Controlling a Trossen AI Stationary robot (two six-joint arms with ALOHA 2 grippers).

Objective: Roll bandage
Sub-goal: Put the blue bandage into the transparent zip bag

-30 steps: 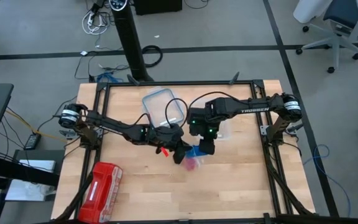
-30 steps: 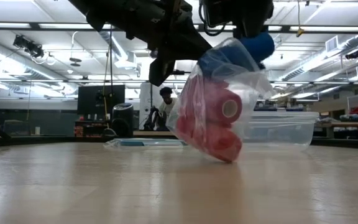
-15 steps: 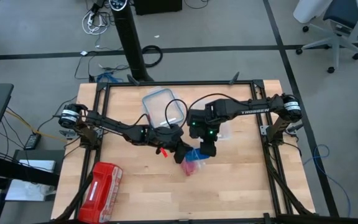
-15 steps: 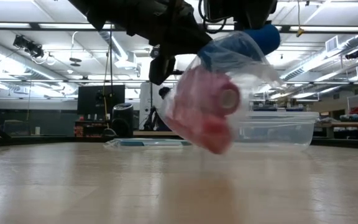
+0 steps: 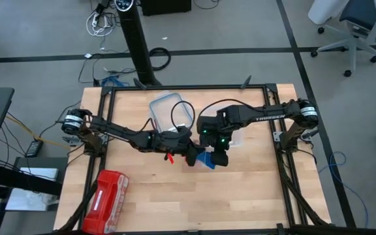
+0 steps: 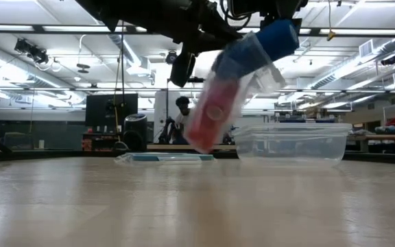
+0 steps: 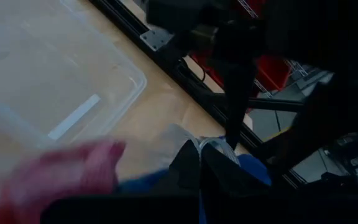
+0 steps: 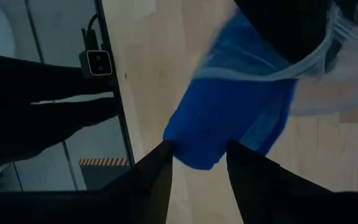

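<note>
Bandage point(image 8: 229, 118) roll lies between the right gripper point(image 8: 197, 163) fingers, spread either side of its end, above the table's middle. Left gripper point(image 7: 199, 163) pinches the clear bag point(image 6: 242, 75) just beside it.

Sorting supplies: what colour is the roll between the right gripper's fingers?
Bright blue bandage; clearest in the right wrist view.
</note>
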